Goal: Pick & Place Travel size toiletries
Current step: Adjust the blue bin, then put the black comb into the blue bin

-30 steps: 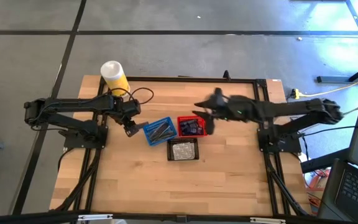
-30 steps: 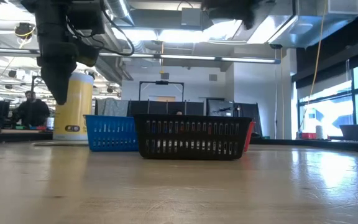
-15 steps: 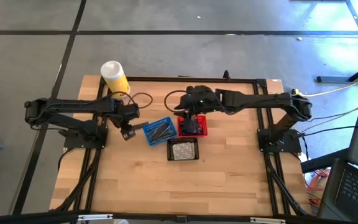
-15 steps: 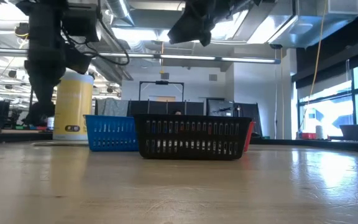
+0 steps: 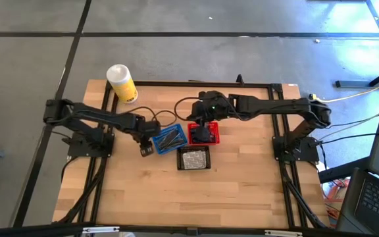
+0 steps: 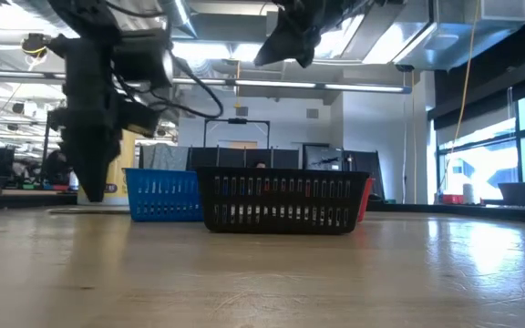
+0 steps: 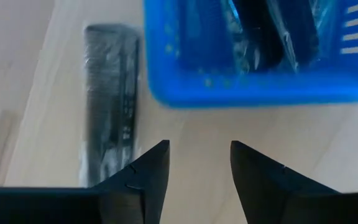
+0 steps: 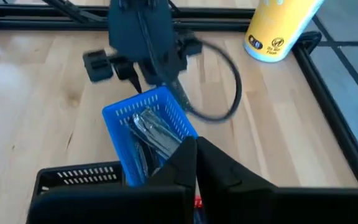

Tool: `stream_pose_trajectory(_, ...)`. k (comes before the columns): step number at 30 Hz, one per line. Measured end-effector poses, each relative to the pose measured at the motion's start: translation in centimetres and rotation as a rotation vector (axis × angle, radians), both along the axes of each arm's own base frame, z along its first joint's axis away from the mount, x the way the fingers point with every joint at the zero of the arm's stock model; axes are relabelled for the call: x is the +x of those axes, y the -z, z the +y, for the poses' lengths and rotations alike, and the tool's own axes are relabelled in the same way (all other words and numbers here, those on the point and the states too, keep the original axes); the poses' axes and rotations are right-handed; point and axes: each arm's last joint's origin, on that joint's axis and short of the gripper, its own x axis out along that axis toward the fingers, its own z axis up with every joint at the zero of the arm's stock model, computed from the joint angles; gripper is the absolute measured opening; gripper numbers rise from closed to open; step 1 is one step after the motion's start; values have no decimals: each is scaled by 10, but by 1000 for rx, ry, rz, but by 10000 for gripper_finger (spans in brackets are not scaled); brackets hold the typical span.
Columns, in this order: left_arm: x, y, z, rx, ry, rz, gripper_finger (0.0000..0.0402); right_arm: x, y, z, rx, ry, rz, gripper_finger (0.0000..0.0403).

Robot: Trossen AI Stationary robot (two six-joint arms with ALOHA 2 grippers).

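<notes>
A black comb in a clear packet (image 7: pixel 110 99) lies flat on the wood, just outside the blue basket (image 5: pixel 168 137), which holds several dark packed toiletries (image 7: pixel 260 31). My left gripper (image 7: pixel 199 168) points down, open, low over the bare wood between the comb and the basket; the comb lies beside one finger. My right gripper (image 8: pixel 196 163) is shut with nothing visible between its fingers, and hangs high over the red basket (image 5: pixel 204 134), slanting down. The low view shows it at the top (image 6: pixel 290 41).
A black basket (image 5: pixel 193 158) with pale packets sits near the red and blue ones. A white-and-yellow canister (image 5: pixel 122 82) stands at the table's far left corner. A loose cable (image 8: pixel 229 87) loops from the left arm. Bare wood stretches toward the near edge.
My left gripper has come down and moved toward the table's right and near edges, up to the blue basket's left side. My right gripper swung toward the left from the table's right side and stopped over the red basket.
</notes>
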Motion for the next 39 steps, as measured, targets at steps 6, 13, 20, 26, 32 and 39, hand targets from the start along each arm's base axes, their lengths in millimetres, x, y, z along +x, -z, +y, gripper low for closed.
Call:
stream_pose_trajectory(6,20,7,5,52,13,5,145,-11,-11,0,-28,30,8,9)
stream_pose_trajectory(13,33,-7,16,114,24,-40,132,-28,-30,-1,-71,85,-17,5)
stream_pose_trajectory(20,40,-11,27,134,33,-116,131,-37,-38,0,-73,111,-28,2)
stream_pose_trajectory(26,48,-14,31,147,43,-205,131,-39,-36,2,-62,110,4,2)
stream_pose_trajectory(32,58,-15,37,130,62,-305,131,-39,-35,8,-61,93,6,1)
stream_pose_trajectory(39,39,-25,35,118,46,-35,132,-38,-36,12,-41,94,1,0)
